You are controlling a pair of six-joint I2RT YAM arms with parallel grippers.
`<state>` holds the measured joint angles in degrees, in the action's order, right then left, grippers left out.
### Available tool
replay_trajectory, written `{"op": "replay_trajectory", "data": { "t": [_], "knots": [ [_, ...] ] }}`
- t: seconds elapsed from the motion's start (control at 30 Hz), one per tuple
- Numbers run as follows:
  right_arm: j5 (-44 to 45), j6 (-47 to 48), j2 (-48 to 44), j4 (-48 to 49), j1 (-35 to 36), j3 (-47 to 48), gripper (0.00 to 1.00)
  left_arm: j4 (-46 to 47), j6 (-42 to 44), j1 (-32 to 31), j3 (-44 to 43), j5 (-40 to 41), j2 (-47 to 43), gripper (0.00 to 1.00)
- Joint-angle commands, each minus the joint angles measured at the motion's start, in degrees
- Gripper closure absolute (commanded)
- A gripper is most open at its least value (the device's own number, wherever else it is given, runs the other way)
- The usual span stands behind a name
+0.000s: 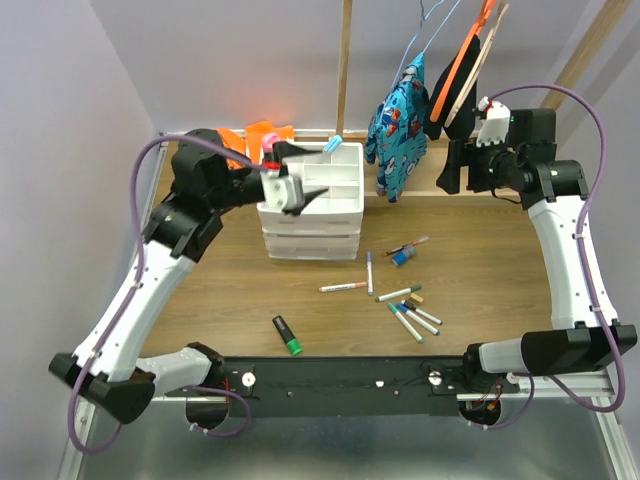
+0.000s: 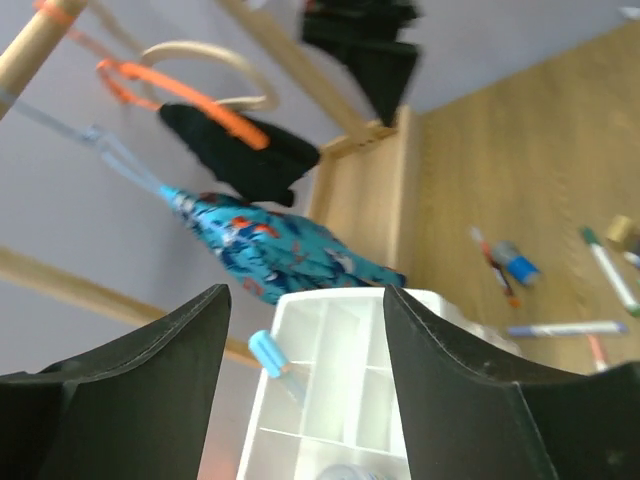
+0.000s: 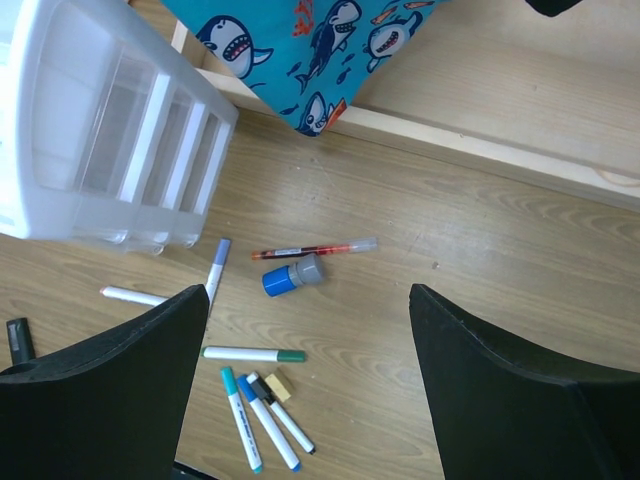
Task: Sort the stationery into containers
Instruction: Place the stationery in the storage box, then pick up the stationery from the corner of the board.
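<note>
The white drawer unit (image 1: 312, 205) stands left of centre. My left gripper (image 1: 303, 196) hovers over the left side of its divided top tray (image 2: 340, 400), jaws open with nothing between them (image 2: 305, 292). A light-blue-capped marker (image 2: 268, 355) leans in a back compartment. My right gripper (image 1: 452, 168) hangs high at the back right, open and empty (image 3: 308, 295). Below it on the wood lie a red pen (image 3: 310, 248), a stubby blue-grey piece (image 3: 292, 276), a green-capped marker (image 3: 250, 354), a tan block (image 3: 280, 385) and several more markers (image 1: 343, 287). A green-black highlighter (image 1: 288, 335) lies near the front.
A blue shark-print cloth (image 1: 398, 125) hangs from a hanger at the back, beside a wooden post (image 1: 345, 60). An orange cloth (image 1: 255, 135) lies behind the drawer unit. A raised wooden ledge (image 3: 520, 120) runs along the table's back edge.
</note>
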<state>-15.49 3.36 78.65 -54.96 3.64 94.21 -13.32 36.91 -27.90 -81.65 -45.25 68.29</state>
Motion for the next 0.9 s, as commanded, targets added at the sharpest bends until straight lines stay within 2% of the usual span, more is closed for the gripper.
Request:
{"op": "replay_trajectory", "data": {
  "t": [0.0, 0.07, 0.1, 0.3, 0.47, 0.87],
  "knots": [
    [-2.2, 1.0, -1.9, 0.6, -0.3, -1.2, 0.11, -51.9, 30.0, -0.5, -5.3, -13.4, 1.3, 0.28],
    [-2.4, 0.9, -1.7, 0.6, -0.3, -1.4, 0.11, -65.1, 49.0, -1.4, -7.1, -12.1, 3.7, 0.3],
    [-2.5, 1.0, -1.5, 0.7, -0.3, -1.3, 0.11, -74.4, 54.9, -2.0, -6.8, -9.4, 4.3, 0.32],
    [-2.5, 1.3, -2.0, 0.7, -0.3, -1.5, 0.11, -74.0, 64.9, -9.1, 10.5, 4.5, 3.0, 0.34],
    [-2.7, 1.7, -3.5, 0.4, -0.3, -3.7, 0.11, -66.9, 63.7, -14.1, 22.0, 13.5, 6.1, 0.36],
    [-3.0, 1.7, -4.1, -0.8, -0.3, -5.3, 0.11, -50.8, 53.3, -21.9, 29.6, 14.8, 12.2, 0.38]
  ]
}}
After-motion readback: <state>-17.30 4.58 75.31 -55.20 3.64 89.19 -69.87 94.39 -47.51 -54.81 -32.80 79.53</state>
